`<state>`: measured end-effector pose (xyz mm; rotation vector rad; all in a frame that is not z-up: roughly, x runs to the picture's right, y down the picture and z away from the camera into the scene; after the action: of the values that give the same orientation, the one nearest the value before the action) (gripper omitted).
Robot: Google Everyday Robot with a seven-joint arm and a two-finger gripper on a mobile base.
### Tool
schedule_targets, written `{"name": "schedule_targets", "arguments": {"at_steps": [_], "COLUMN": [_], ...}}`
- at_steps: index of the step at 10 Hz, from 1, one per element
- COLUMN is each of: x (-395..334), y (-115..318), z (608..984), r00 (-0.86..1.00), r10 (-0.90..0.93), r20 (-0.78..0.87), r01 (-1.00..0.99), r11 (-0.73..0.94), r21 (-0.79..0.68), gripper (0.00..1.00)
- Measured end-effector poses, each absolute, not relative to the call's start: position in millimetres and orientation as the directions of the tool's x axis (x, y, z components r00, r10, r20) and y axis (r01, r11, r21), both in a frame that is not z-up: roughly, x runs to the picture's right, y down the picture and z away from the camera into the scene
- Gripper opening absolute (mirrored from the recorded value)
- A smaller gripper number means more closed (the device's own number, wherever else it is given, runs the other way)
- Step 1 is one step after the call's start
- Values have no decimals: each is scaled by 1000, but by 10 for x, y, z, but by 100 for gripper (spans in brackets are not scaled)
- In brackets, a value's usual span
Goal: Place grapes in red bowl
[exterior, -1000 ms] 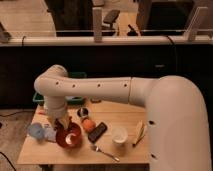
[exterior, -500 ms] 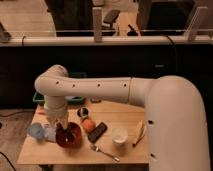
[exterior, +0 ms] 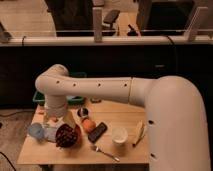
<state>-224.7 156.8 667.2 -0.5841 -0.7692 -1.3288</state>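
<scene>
The red bowl (exterior: pixel 74 140) stands on the wooden table's left front part. The grapes (exterior: pixel 64 134), a dark maroon bumpy cluster, sit over the bowl's inside and cover most of it. My gripper (exterior: pixel 55 126) hangs from the white wrist right at the bowl's upper left, touching or almost touching the cluster. It is open and does not hold the grapes.
A pale blue cup (exterior: pixel 36 131) stands left of the bowl. To the bowl's right are an orange fruit (exterior: pixel 88 125), a small dark metal cup (exterior: pixel 83 112), a black flat object (exterior: pixel 97 131), a white cup (exterior: pixel 119 135), a fork (exterior: pixel 103 152) and a banana (exterior: pixel 139 132). A green bin (exterior: pixel 41 97) stands behind.
The gripper has opened a little wider. The dark cluster now covers more of the bowl's red inside. The other things have not moved.
</scene>
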Motion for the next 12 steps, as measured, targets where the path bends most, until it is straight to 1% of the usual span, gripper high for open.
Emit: {"name": "schedule_targets", "arguments": {"at_steps": [12], "x": [-2152], "y": [1432], "z": [6733], "r00": [31], "r10": [-615], "r20": [788], "r01": [980], "r11": [175], "r21": [97], "gripper": [80]}}
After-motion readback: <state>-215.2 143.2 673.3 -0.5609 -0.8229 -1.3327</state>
